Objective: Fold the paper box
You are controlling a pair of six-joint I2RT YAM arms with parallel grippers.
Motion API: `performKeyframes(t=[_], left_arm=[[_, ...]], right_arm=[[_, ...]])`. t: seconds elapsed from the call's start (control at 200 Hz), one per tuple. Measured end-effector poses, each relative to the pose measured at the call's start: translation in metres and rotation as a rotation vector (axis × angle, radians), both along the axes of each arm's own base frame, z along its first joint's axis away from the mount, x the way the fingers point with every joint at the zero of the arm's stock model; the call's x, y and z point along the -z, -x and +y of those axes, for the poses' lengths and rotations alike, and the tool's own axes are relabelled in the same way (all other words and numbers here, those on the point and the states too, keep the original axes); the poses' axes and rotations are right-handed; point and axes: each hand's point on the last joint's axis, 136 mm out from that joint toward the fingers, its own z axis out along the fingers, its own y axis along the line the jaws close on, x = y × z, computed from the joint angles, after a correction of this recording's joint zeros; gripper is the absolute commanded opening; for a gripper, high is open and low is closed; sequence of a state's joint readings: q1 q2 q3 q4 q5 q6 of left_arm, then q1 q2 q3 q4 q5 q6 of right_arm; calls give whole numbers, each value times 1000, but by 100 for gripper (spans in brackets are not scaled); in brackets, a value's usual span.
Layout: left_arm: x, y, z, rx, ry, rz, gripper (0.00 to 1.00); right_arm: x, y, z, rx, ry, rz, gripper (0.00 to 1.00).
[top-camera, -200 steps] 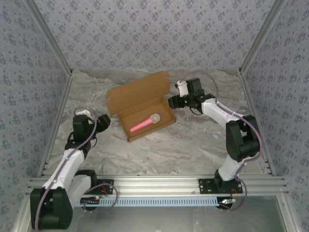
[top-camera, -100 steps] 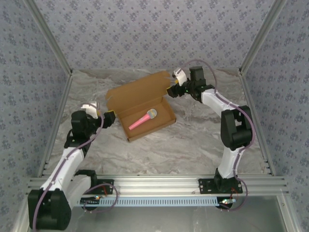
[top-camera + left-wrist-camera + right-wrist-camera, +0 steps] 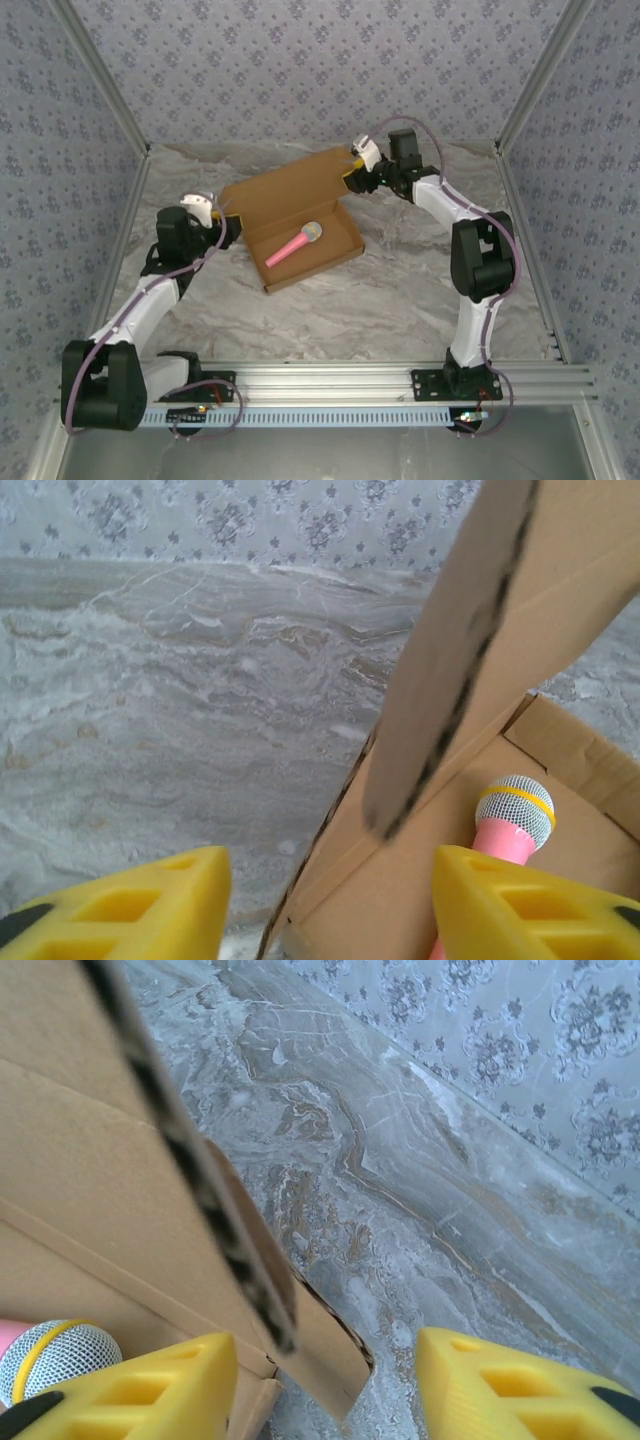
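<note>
Left jaws and right jaws stand spread, each with one end of the raised lid (image 3: 285, 185) between them, unpinched; the paper box (image 3: 300, 215) lies mid-counter (image 3: 400, 290), long axis left-right, its open tray (image 3: 338, 238) just near of both

The left arm (image 3: 140, 300) and the right arm (image 3: 470, 335) are each built of slim white shells, broken up by bulky black joint housings (image 3: 482, 262). Thin purple cables (image 3: 402, 121) are run along both arms, and one is looped loosely above the right wrist at 1 o'clock. Black base plates (image 3: 445, 381) are set at 6 o'clock. A small white mount (image 3: 197, 203) is carried on each wrist. The fingers (image 3: 130, 910) are moulded in bright yellow, with shallow rectangular recesses sunk into their upper faces.
</note>
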State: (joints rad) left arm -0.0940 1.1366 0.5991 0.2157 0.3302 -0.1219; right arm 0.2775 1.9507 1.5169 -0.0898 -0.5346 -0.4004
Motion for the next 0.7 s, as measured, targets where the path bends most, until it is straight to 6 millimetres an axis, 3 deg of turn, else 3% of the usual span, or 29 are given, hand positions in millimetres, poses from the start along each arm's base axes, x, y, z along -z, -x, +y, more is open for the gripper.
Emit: performKeyframes(t=[0.19, 0.44, 0.5, 0.7], left_arm=[[3, -5, -5, 26, -2, 10, 31], [4, -5, -5, 25, -1, 16, 24], [5, -4, -5, 22, -4, 22, 25], [1, -2, 1, -9, -20, 17, 42]], right_arm=[[-4, 2, 5, -12, -3, 0, 26], [-3, 3, 11, 4, -8, 16, 16], [-3, 4, 13, 8, -7, 18, 14], [-2, 8, 18, 20, 2, 18, 12]])
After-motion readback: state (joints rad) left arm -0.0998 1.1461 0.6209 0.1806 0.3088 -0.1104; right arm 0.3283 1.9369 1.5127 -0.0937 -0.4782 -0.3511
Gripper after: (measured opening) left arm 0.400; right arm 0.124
